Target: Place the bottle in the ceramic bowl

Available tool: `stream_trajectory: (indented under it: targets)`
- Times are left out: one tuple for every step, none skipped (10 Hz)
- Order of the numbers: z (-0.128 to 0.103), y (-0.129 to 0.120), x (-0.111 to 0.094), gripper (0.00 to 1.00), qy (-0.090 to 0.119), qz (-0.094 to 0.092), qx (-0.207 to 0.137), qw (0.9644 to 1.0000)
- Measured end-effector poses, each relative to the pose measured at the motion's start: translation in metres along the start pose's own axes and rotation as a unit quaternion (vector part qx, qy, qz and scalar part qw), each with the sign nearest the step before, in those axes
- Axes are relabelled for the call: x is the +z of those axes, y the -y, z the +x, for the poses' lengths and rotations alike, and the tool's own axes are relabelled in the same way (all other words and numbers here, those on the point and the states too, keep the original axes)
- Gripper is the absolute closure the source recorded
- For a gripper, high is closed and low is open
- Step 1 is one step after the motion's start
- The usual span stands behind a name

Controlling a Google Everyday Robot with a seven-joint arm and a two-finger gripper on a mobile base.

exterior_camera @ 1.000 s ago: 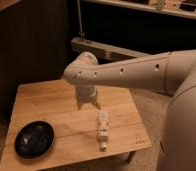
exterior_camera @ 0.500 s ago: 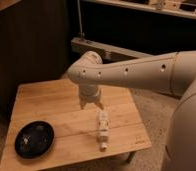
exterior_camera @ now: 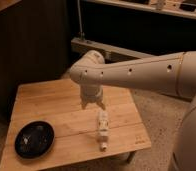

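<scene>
The bottle [exterior_camera: 103, 130] is lying on its side on the right half of the table [exterior_camera: 51, 102]. Its long axis is running from the far side toward the near edge, and its small cap is pointing at the near edge, stopping just short of it. The ceramic bowl [exterior_camera: 35, 139] is sitting at the near left corner, well apart from the bottle, with bare wood lying between them and nothing blocking that stretch.

The gripper [exterior_camera: 92, 104] is hanging above the table just beyond the bottle's far end. It is released, its jaws standing apart and grasping nothing. The thick white arm [exterior_camera: 141, 72] is reaching in from the right and covering part of the table's far right edge. The robot's body is filling the right border and is being cut off there.

A speckled floor [exterior_camera: 158, 117] is showing to the right of the table. Dark furniture behind is fading into shadow, and its details are hard to make out.
</scene>
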Motion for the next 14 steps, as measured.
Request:
stream_trajectory:
  targets:
    - [0.002,0.004,0.001,0.35,-0.001,0.003,0.007,1.0000]
    - [0.004,0.009,0.003,0.35,-0.003,0.007,0.012,0.9999]
    - [0.004,0.014,0.005,0.35,-0.003,0.007,0.016,0.9998]
    - [0.006,0.019,0.010,0.35,-0.001,0.004,0.020,0.9998]
    - [0.007,0.022,0.013,0.35,0.002,-0.002,0.021,0.9998]
    - [0.006,0.023,0.016,0.35,0.006,-0.005,0.017,0.9998]
    - [0.006,0.023,0.019,0.35,0.015,-0.009,0.009,0.9998]
    - [0.006,0.021,0.021,0.35,0.024,-0.011,-0.002,0.9997]
    - [0.006,0.019,0.021,0.35,0.032,-0.014,-0.012,0.9993]
    - [0.007,0.017,0.023,0.35,0.040,-0.014,-0.022,0.9989]
    - [0.006,0.015,0.025,0.35,0.046,-0.014,-0.031,0.9984]
    - [0.006,0.011,0.028,0.35,0.048,-0.014,-0.038,0.9980]
    - [0.006,0.009,0.031,0.35,0.050,-0.014,-0.043,0.9978]
    - [0.006,0.007,0.034,0.35,0.051,-0.013,-0.046,0.9976]
